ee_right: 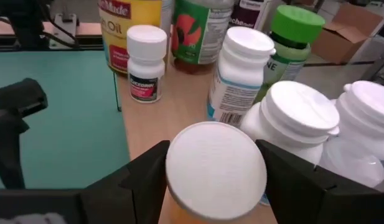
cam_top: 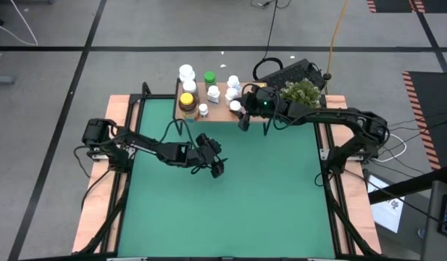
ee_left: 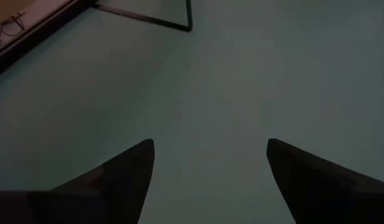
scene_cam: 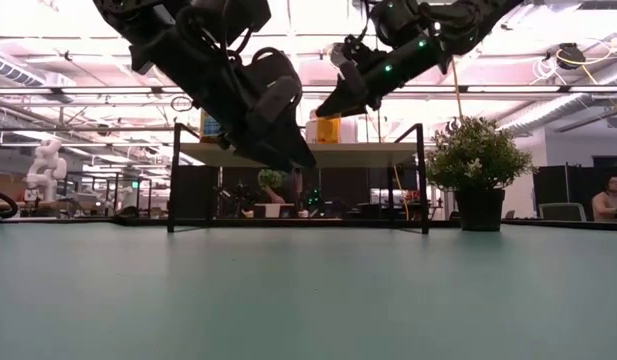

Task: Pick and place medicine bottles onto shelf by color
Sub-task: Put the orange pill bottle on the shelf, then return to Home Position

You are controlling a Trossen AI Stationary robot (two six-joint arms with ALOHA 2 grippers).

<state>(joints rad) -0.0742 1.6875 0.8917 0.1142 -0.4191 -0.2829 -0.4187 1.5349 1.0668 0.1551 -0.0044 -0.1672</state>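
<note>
The table (cam_top: 230, 196) carries the shelf (cam_top: 219, 110) at its far edge, with a plant (cam_top: 303, 93) just beside the shelf. The bottles (cam_top: 188, 87) stand clustered on the shelf.

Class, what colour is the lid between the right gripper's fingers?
White lid; the right wrist view shows it best.

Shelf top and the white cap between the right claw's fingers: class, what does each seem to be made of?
Shelf top: pale wood or wood laminate, matt, faint grain. White cap: probably moulded plastic, smooth with a slight sheen, sitting between the right claw fingers.
</note>
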